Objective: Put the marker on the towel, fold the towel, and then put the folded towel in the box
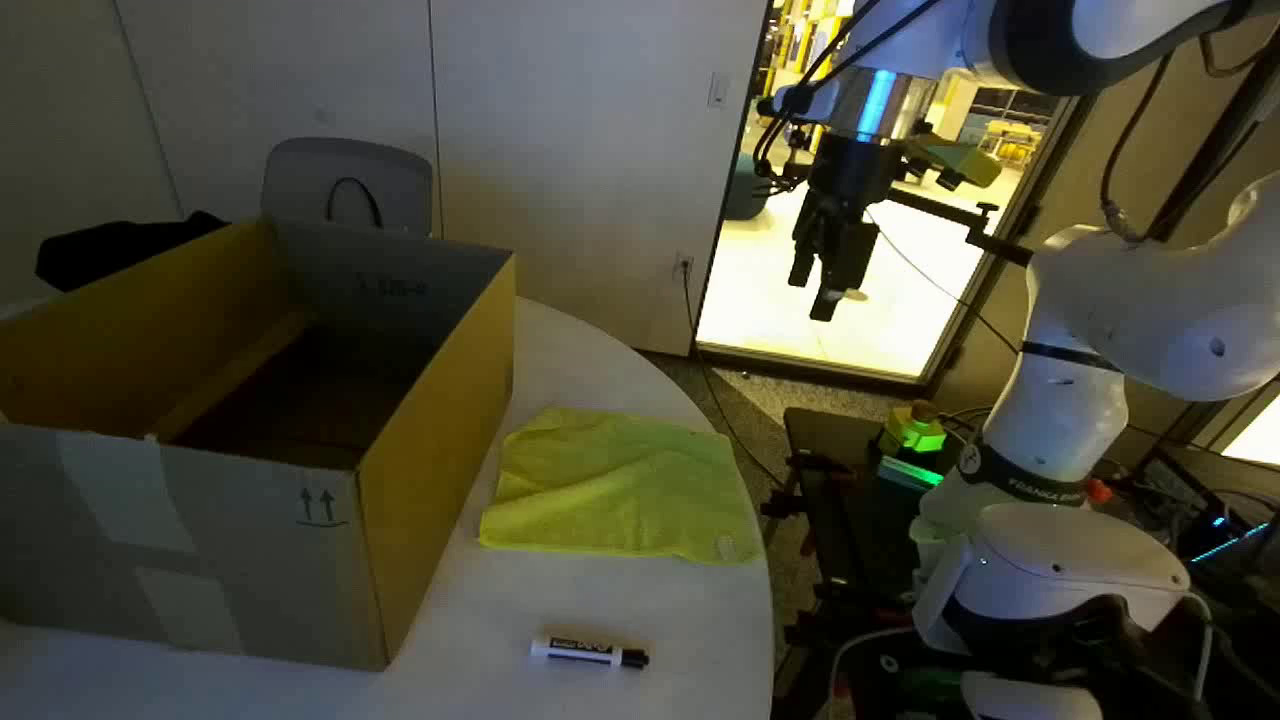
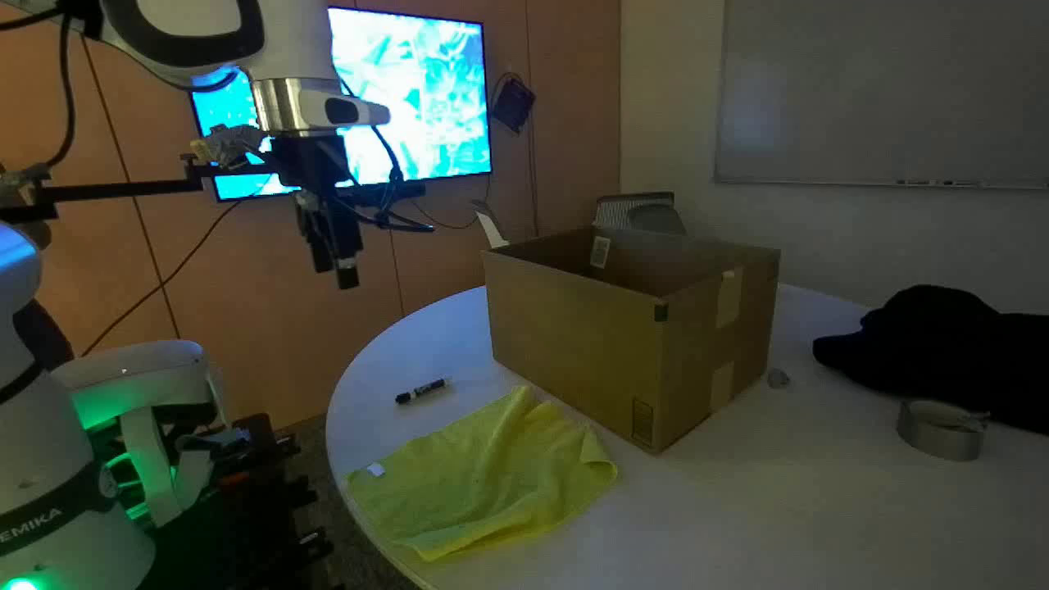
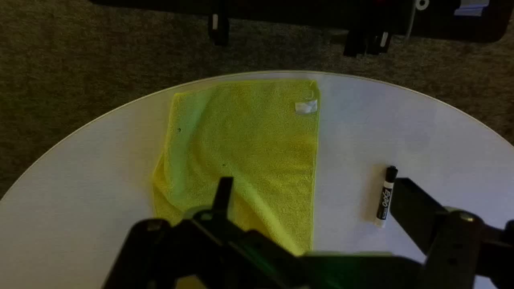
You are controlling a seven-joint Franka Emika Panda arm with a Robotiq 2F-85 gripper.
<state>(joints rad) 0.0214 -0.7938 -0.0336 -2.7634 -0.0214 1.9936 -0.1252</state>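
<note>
The marker, black and white with a black cap, lies flat on the table beside the towel, not touching it. Spread out and slightly wrinkled, the yellow-green towel has a white tag at one corner and a turned-over edge. The cardboard box stands open-topped behind the towel in an exterior view. My gripper hangs high, well above the table's level. In the wrist view the gripper is wide open and holds nothing; one of its fingers overlaps the marker's side only by perspective.
The round white table has a curved edge close to the towel. A grey tape roll and a black cloth heap lie past the box. Behind the table is a chair. The box's walls rise tall beside the towel.
</note>
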